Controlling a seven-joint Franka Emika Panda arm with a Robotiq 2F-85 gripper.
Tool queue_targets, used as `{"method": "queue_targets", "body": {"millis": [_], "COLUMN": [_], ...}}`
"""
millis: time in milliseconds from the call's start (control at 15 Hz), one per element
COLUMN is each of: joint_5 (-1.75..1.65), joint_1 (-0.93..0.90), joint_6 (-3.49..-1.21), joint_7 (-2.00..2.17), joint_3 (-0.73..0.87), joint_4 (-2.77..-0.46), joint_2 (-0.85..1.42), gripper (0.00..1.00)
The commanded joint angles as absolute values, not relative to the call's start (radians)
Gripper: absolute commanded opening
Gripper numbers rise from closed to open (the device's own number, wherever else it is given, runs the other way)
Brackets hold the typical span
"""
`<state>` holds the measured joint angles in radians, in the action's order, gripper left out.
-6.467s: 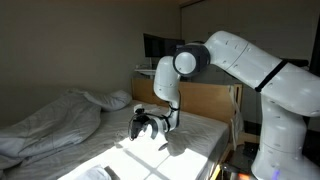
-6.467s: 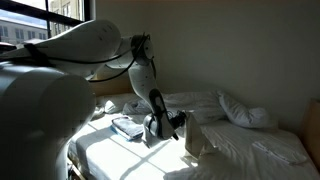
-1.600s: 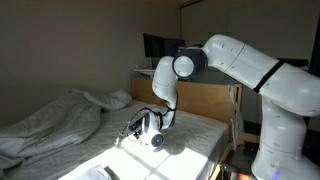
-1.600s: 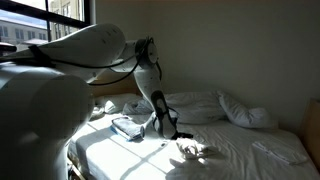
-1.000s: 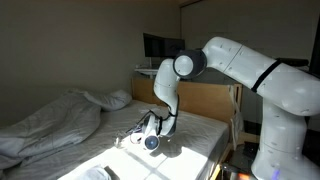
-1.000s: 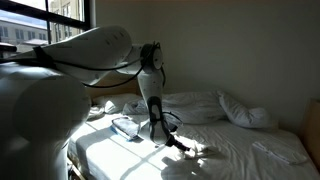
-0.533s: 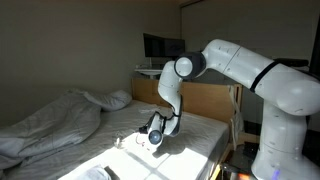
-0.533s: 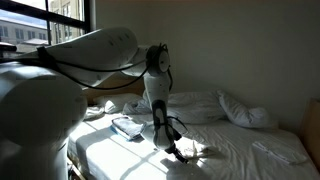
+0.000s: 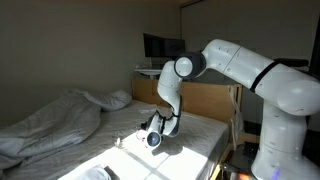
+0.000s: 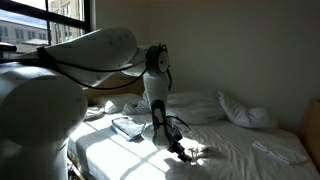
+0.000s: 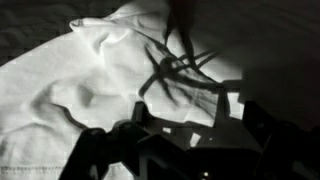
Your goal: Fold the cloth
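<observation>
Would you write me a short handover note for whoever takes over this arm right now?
Gripper: low over the bed, fingers apart in the wrist view, holding nothing.
Cloth: white, rumpled on the bed just ahead of the fingers.
Done: no neat fold shows yet.
Left: likely grasp an edge, bring it across, flatten.

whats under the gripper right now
A rumpled white cloth lies on the bed below the gripper, with its shadow across it. Whatever the cloth covers is hidden.
</observation>
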<state>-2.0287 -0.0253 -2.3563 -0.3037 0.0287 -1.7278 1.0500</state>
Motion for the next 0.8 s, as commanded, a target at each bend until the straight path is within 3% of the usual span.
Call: {"method": "queue_targets", "body": {"millis": [0, 733], "joint_5": [-2.022, -2.022], "joint_1": [-0.081, -0.108], "joint_6": [-2.168, -1.946], "joint_7": [-0.218, -0.225], "joint_3": [0.044, 0.010], "joint_4": [-1.758, -1.745], "joint_2": [1.021, 1.032], "gripper": [1.00, 1.00]}}
